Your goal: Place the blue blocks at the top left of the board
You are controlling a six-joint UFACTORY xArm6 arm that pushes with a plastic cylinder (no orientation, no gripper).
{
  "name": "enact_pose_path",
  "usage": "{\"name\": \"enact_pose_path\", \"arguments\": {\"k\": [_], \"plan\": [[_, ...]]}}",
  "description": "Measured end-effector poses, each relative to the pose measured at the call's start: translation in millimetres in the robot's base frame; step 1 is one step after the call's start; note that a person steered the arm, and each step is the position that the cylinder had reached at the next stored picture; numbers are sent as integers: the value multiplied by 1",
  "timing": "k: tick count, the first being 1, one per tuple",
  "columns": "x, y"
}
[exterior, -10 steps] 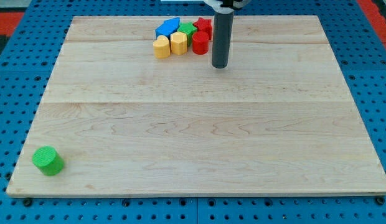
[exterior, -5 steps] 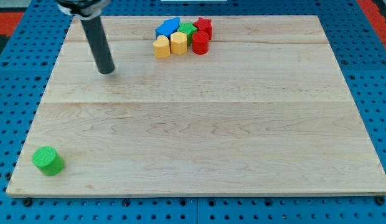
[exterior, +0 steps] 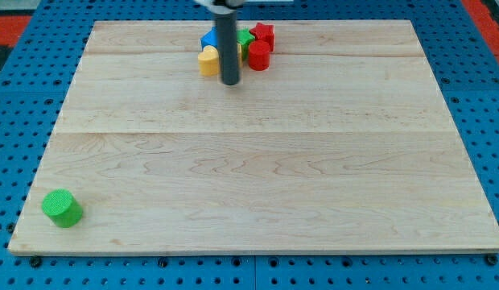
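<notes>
Our table (exterior: 257,177) is a pale wooden board on a blue pegboard (exterior: 16,121), and it fills most of the view. Our dark rod (exterior: 228,44) comes down from the top edge, a little left of centre. It stands in front of a cluster of blocks at the far side of the table, hiding the middle of that cluster. We carry no gripper, only the rod, so nothing is clenched or grasped.

My tip (exterior: 230,82) rests on the table just on the near side of the cluster, close below the yellow blocks; we cannot tell whether it touches them.

The green cylinder (exterior: 62,208) stands alone at the near left corner, well apart from everything else.

In the cluster, the red cylinder (exterior: 259,55) sits at the right side, with the red block (exterior: 264,34) just behind it; its shape looks star-like. A yellow block (exterior: 208,60) with a rounded top sits at the left side. Only a sliver of a second yellow block (exterior: 239,53) shows at the right edge of the rod.

The blue block (exterior: 209,38) lies at the far left of the cluster, behind the yellow one and mostly hidden by the rod, so its shape is unclear. It is near the far edge, around the middle of the board's width, well to the right of the far left corner. A small piece of a green block (exterior: 245,37) peeks out right of the rod.
</notes>
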State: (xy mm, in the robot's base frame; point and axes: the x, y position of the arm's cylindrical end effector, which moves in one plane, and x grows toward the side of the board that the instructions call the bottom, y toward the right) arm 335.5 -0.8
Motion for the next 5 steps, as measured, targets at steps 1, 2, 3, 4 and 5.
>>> {"name": "enact_pose_path", "arguments": {"k": [1, 2, 3, 4, 5], "plan": [[-46, 84], [-109, 100], [-139, 70], [-143, 28], [-126, -11]]}}
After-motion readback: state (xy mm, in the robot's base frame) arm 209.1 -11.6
